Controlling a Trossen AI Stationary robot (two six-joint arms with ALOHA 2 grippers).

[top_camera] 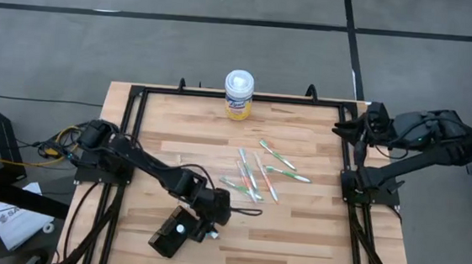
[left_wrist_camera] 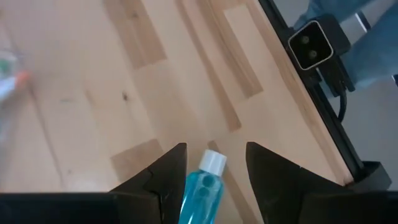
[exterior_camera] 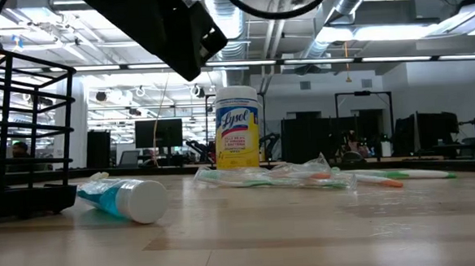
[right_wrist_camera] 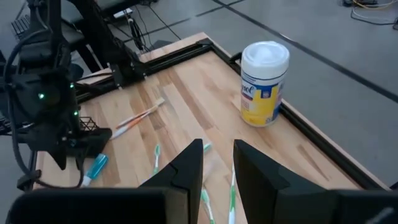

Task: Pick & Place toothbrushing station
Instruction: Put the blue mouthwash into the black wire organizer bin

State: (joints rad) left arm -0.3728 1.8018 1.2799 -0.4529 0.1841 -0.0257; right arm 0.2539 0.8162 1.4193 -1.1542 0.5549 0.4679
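The wooden table (top_camera: 312, 239) carried the toothbrushing station (top_camera: 167, 234) just beside the left gripper (left_wrist_camera: 214, 171), whose fingers stood parted above a blue bottle (left_wrist_camera: 204, 190). The right gripper (right_wrist_camera: 217, 163), fingers slightly parted and empty, waited well apart from the station.

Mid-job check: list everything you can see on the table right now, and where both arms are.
wipes canister: one, yellow label and white lid, upright at the middle of the far edge.
toothbrushes: several, exact count unclear, green and orange in clear wrappers, scattered mid-table.
blue tube: one, blue with a white cap, lying on its side beside the station.
toothbrushing station: one, black wire holder, near-left part of the table.
table: one, light wood with a black frame.
left gripper: open, raised above the blue tube.
right gripper: open, empty, arm folded at the far right edge.
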